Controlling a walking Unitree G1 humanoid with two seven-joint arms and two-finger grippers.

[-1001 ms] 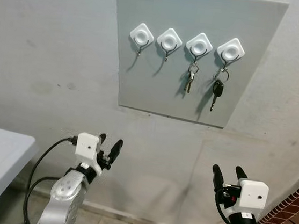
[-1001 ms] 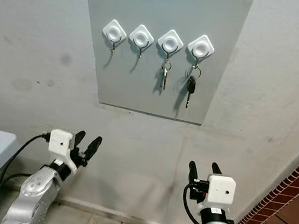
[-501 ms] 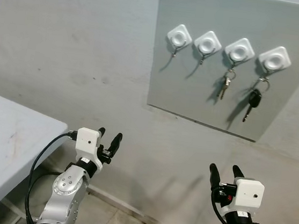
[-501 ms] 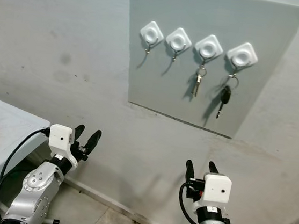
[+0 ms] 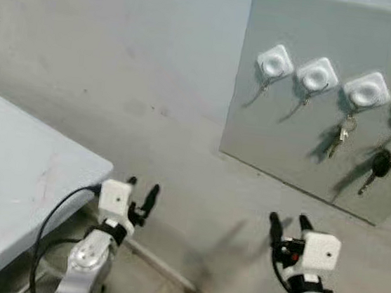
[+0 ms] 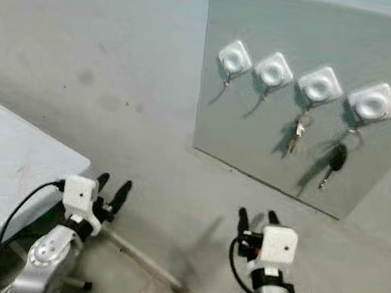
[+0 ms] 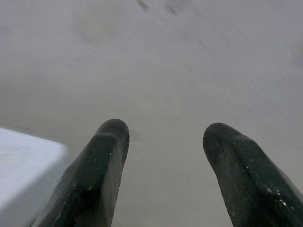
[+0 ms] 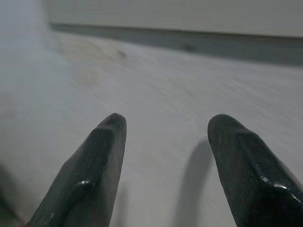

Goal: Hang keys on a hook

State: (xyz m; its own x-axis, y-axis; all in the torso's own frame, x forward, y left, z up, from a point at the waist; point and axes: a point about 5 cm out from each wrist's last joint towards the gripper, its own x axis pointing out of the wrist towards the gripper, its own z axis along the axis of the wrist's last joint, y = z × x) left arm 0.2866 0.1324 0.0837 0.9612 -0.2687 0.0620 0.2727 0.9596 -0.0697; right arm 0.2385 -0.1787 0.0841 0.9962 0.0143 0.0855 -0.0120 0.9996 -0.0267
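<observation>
Board: a grey board (image 5: pixel 302 137) is fixed flat on the wall (image 5: pixel 135 55), up and to the right of both arms; its right edge is cut off in the left eye view.
Hooks: four white diamond-shaped hooks (image 6: pixel 273 70) sit in a row near the top of the board.
Silver key: a silver key (image 6: pixel 297 131) hangs on its ring from the third hook from the left.
Black key: a black-headed key (image 6: pixel 334 162) hangs from the fourth, rightmost hook; the two left hooks carry nothing.
Table: a pale table (image 5: pixel 15 182) fills the lower left, its corner just beside the left arm and its black cable.
Left gripper: the left gripper (image 5: pixel 141 191) is held up low in front of the wall, fingers spread apart and holding nothing.
Right gripper: the right gripper (image 5: pixel 287 226) is raised below the board, well short of the keys, fingers likewise parted and bare.
Left wrist view: both fingers (image 7: pixel 102 170) point at bare wall, with the table's edge at one side.
Right wrist view: the fingers (image 8: pixel 94 165) face the wall, and the board's lower edge (image 8: pixel 189 28) with its shadow runs across beyond them.
Open room: plain wall lies between the grippers and the board; a strip of floor (image 6: pixel 131 280) meets the wall at the bottom.
Sharpness: the eye views are slightly blurred.
</observation>
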